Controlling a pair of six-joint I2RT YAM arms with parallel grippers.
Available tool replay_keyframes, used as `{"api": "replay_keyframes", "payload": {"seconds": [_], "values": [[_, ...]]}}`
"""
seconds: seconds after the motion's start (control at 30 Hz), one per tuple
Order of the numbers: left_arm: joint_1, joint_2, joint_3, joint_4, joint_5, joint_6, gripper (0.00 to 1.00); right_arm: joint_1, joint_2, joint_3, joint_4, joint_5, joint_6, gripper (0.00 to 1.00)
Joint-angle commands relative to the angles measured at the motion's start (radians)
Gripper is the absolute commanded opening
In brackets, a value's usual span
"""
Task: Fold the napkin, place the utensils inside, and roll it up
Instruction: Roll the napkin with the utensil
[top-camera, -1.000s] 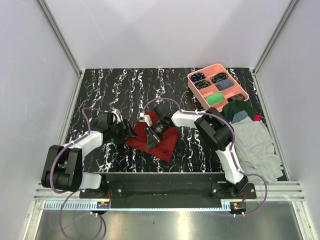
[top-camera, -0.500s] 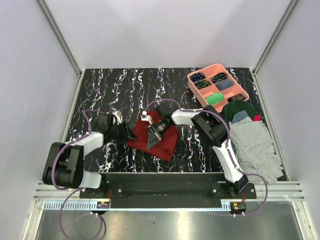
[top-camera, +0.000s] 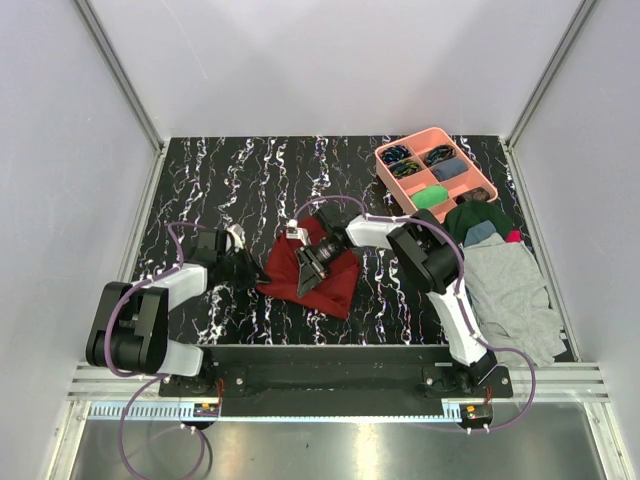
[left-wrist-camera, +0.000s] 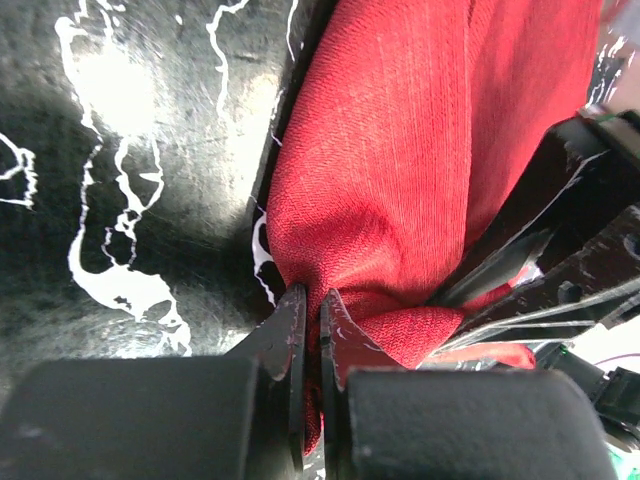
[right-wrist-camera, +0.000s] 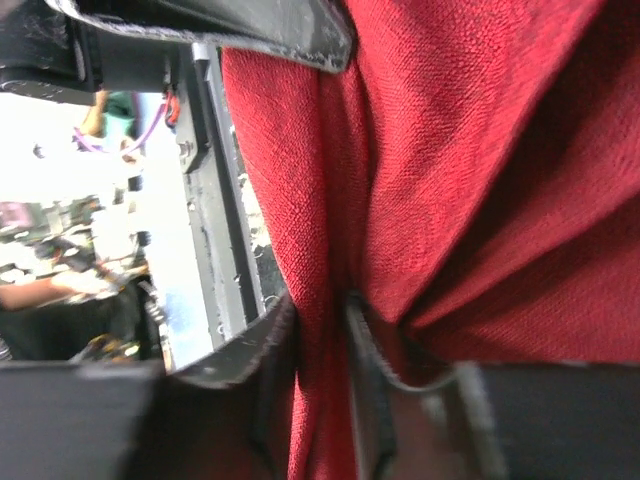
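Observation:
The dark red napkin (top-camera: 340, 285) lies bunched on the black marbled table between the two arms. My left gripper (top-camera: 250, 272) is at its left corner. In the left wrist view this gripper (left-wrist-camera: 312, 300) is shut, pinching the napkin (left-wrist-camera: 400, 150) edge down at the table. My right gripper (top-camera: 305, 272) is over the napkin's middle. In the right wrist view a raised fold of the napkin (right-wrist-camera: 480, 150) runs between its narrow jaws (right-wrist-camera: 318, 305), which are shut on it. The right gripper's black fingers (left-wrist-camera: 560, 250) show close beside the left one. The utensils are out of view.
A pink compartment tray (top-camera: 470, 165) stands at the back right. A pile of grey, green and blue clothes (top-camera: 505, 280) lies along the right edge. The marbled table (top-camera: 220, 180) stretches behind the napkin, bounded by the metal frame rail (top-camera: 330, 385) in front.
My left gripper has closed from open onto the napkin's left corner. The right gripper has shifted slightly with its fold, and the cloth is more gathered between the two.

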Motion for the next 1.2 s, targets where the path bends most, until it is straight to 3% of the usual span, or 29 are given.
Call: {"api": "replay_keyframes", "payload": {"seconds": [0.0,0.2,0.37,0.5,0.63,0.73,0.93,1.17], "values": [[-0.018,0.019,0.018,-0.067,0.05,0.004,0.0,-0.005,-0.137,-0.02,0.044,0.198,-0.01,0.39],[-0.018,0.032,0.024,-0.07,0.054,0.001,0.0,0.034,-0.319,-0.066,0.046,0.382,-0.033,0.56],[-0.017,0.033,0.027,-0.075,0.054,0.002,0.0,0.223,-0.434,-0.158,0.076,0.704,-0.114,0.59],[-0.017,0.035,0.029,-0.078,0.048,0.005,0.0,0.362,-0.499,-0.274,0.226,0.923,-0.148,0.61],[-0.017,0.039,0.03,-0.078,0.053,0.007,0.0,0.452,-0.511,-0.357,0.349,1.2,-0.18,0.63],[-0.017,0.036,0.03,-0.078,0.053,0.007,0.0,0.488,-0.507,-0.397,0.42,1.311,-0.229,0.64],[-0.017,0.041,0.032,-0.079,0.054,0.01,0.0,0.518,-0.494,-0.443,0.529,1.385,-0.323,0.64],[-0.017,0.039,0.035,-0.079,0.056,0.01,0.0,0.518,-0.436,-0.445,0.526,1.384,-0.36,0.63]]}}
